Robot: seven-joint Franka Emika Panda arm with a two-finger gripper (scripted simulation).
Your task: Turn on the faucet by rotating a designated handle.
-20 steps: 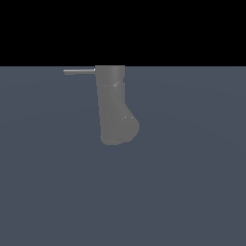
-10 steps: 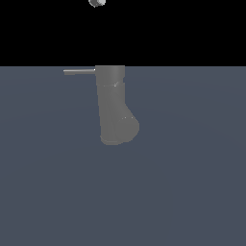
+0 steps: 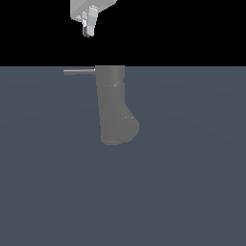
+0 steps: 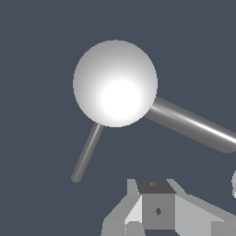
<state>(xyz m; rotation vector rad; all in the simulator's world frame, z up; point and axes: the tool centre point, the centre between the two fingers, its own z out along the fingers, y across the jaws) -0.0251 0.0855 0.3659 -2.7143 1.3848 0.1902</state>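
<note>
One faucet (image 3: 114, 103), grey and upright, its handle (image 3: 79, 71) jutting sideways from the top. My gripper (image 3: 88, 30) hangs above that handle, apart from it (finger spacing: cannot tell).

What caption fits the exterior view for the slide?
End effector hangs above the thin handle projecting from the grey faucet, not touching.

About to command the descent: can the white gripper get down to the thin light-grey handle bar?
Probably yes. The white gripper hangs above the thin light-grey handle bar, apart from it, with nothing visible between them; the grey faucet cylinder stands beside that path.
</note>
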